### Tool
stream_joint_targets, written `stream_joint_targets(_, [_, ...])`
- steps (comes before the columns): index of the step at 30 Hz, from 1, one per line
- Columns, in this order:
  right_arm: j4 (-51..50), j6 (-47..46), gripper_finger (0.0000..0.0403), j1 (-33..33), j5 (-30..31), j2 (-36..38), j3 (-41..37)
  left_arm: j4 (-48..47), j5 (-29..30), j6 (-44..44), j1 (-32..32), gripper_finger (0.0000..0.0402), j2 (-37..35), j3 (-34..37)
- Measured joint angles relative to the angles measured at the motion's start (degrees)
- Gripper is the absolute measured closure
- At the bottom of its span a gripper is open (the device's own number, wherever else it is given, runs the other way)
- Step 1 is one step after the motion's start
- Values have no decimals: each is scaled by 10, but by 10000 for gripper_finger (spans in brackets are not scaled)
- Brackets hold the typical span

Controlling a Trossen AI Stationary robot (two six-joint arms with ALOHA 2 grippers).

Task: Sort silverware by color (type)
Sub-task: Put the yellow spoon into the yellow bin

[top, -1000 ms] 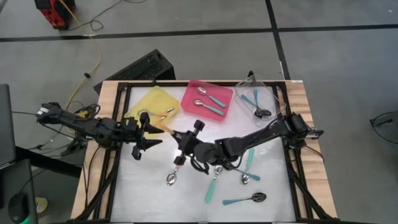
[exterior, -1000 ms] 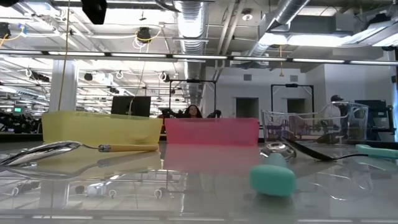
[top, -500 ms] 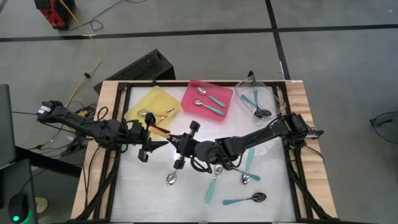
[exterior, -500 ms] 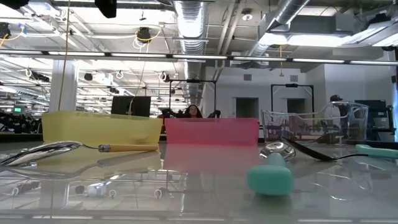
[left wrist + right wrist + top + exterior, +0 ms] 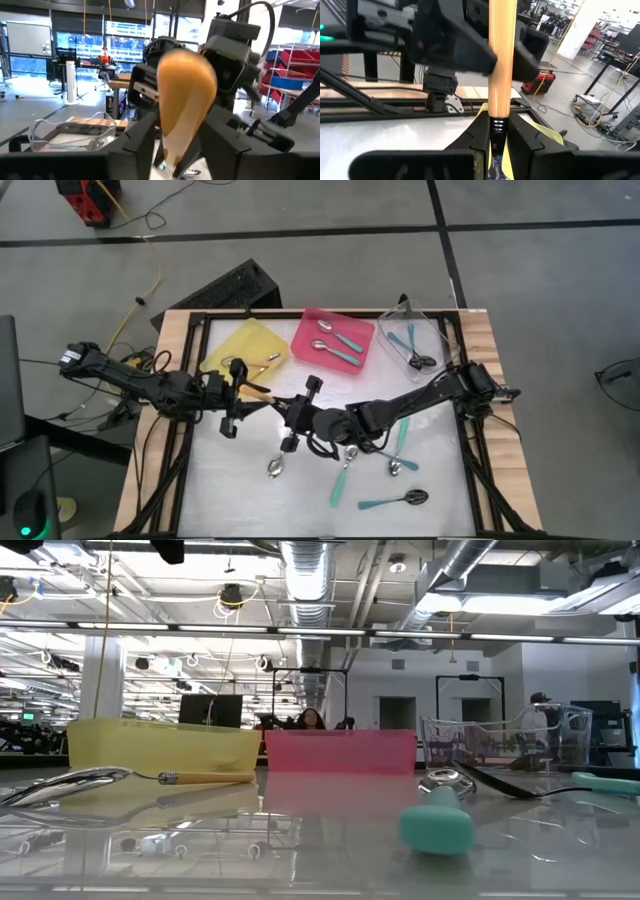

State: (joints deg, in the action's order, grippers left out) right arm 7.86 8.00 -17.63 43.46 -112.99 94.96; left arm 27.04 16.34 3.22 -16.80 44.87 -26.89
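An orange-handled spoon (image 5: pixel 258 392) hangs in the air between my two grippers, over the table's left-middle. My right gripper (image 5: pixel 292 412) is shut on it. In the right wrist view the orange handle (image 5: pixel 500 55) runs away from the right gripper (image 5: pixel 496 145) toward the left one. My left gripper (image 5: pixel 236 402) is open. Its fingers (image 5: pixel 142 142) stand on either side of the handle's broad free end (image 5: pixel 185 95); whether they touch it, I cannot tell. More spoons lie flat on the table: one with a silver bowl (image 5: pixel 275 468) and teal-handled ones (image 5: pixel 342 480). My right gripper pinches the spoon between its two fingers at the dark metal neck (image 5: pixel 497 126), just below the orange handle. The fingers come level from the table's right side. The spoon is lifted clear, its handle pointing toward the left gripper.
A yellow tray (image 5: pixel 222 350) holds at least two pieces of silverware, a pink tray (image 5: pixel 308 330) holds two teal-handled ones, and a clear tray (image 5: pixel 440 330) holds teal ones with black bowls. A black-bowled teal spoon (image 5: pixel 395 500) lies near the front edge. A teal handle end (image 5: pixel 437 825) lies close to the low camera.
My left gripper has moved toward the table's right, toward the right gripper, until its fingers flank the free end of the orange handle. The right gripper has shifted slightly, still holding the spoon.
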Motion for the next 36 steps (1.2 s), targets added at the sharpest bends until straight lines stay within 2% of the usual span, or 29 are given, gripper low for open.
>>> stream_joint_targets(5, [11, 1, 337, 1, 0, 0, 0, -19, 0, 5, 0, 335, 1, 0])
stream_joint_targets(10, [14, 11, 337, 2, 3, 0, 0, -28, 14, 18, 0, 369, 0, 0])
stream_joint_targets(16, [14, 11, 329, 2, 4, 0, 0, -25, 29, 20, 0, 369, 0, 0])
stream_joint_targets(22, [16, 7, 249, 1, 21, 0, 0, -24, 40, 19, 0, 382, 1, 0])
stream_joint_targets(26, [-3, 15, 219, -4, 48, 1, 0, -20, 58, 22, 0, 382, 1, 0])
stream_joint_targets(31, [-41, 20, 213, -17, 101, 19, 0, -20, 68, 22, 0, 382, 1, 0])
stream_joint_targets(36, [-97, 25, 223, -45, 143, 50, 0, -20, 82, 23, 0, 382, -2, 0])
